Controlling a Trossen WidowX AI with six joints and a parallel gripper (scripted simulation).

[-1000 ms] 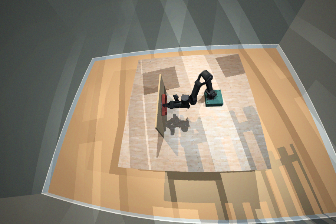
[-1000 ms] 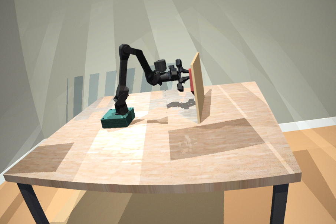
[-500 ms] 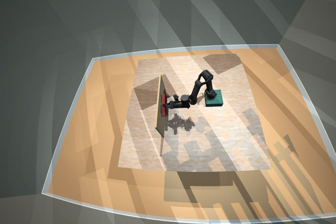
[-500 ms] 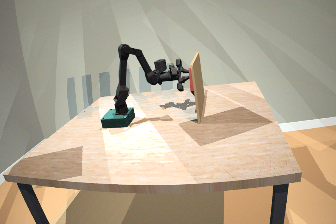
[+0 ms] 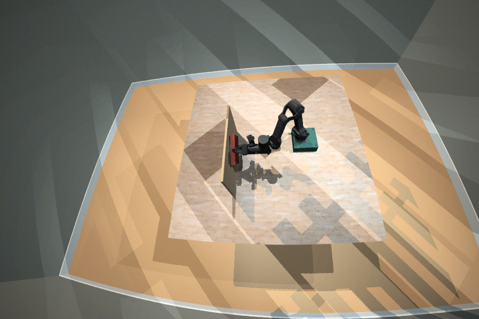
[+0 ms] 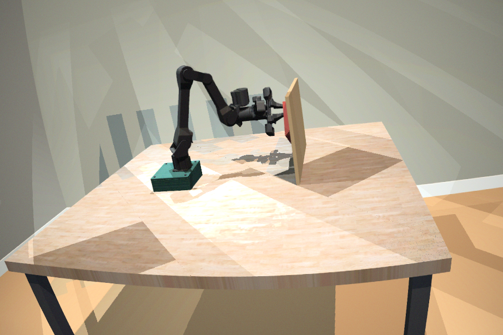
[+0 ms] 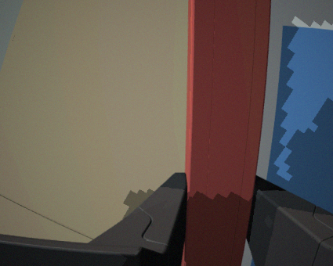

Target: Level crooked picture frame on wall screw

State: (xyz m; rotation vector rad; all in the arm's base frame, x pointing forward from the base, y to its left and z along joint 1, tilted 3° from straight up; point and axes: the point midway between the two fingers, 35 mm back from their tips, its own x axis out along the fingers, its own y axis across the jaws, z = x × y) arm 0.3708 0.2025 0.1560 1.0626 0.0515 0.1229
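Observation:
The red picture frame (image 5: 233, 139) (image 6: 286, 124) (image 7: 228, 98) hangs on the near face of the upright tan board. In the wrist view one of its bars runs top to bottom, with a grey border and a blue picture (image 7: 310, 82) to its right. My gripper (image 5: 235, 150) (image 6: 283, 110) (image 7: 212, 184) is shut on this bar, one finger on each side of it. The bar leans slightly in the wrist view. The screw and the notched strip are hidden, and the top and exterior views show the frame too edge-on to tell its tilt.
The tan board (image 5: 228, 168) (image 6: 300, 136) (image 7: 87, 98) stands upright on the wooden table (image 5: 270, 207) (image 6: 244, 250), close in front of the fingers. The arm's green base (image 5: 304, 140) (image 6: 172, 181) sits on the table on the other side from the board.

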